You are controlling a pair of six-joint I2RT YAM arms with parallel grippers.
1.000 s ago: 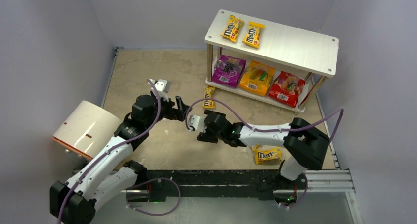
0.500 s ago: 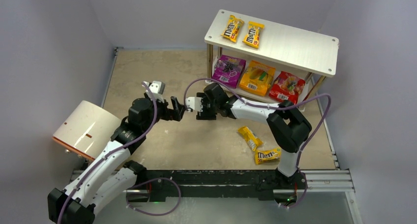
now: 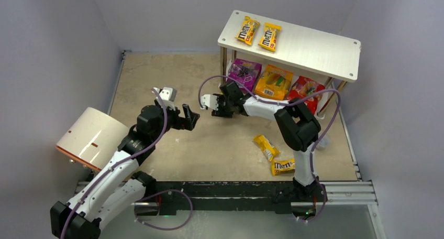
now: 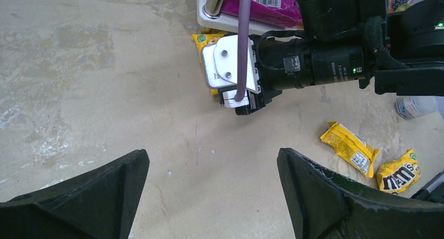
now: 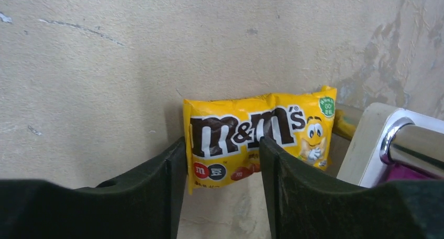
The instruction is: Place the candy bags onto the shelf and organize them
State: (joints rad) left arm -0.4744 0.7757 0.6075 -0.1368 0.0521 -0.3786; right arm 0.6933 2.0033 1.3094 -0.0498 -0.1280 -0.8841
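Our right gripper (image 5: 222,147) hangs over a yellow M&M's packet (image 5: 262,125) lying on the tabletop (image 5: 104,66) against a corner of the shelf (image 5: 366,144). Its fingers stand narrowly apart, straddling the packet, though we cannot tell whether they touch it. Our left gripper (image 4: 209,197) is spread wide above the tabletop, holding nothing.

White cylinder with an orange lower edge (image 3: 90,138), on the left of the worn beige bench (image 3: 157,76), small clear round object (image 4: 416,107) toward the right.

Left gripper (image 4: 211,156) hovering, jaws wide apart; right arm (image 3: 264,109) stretched left to mid-table, right gripper (image 5: 222,144) jaws narrowly parted.
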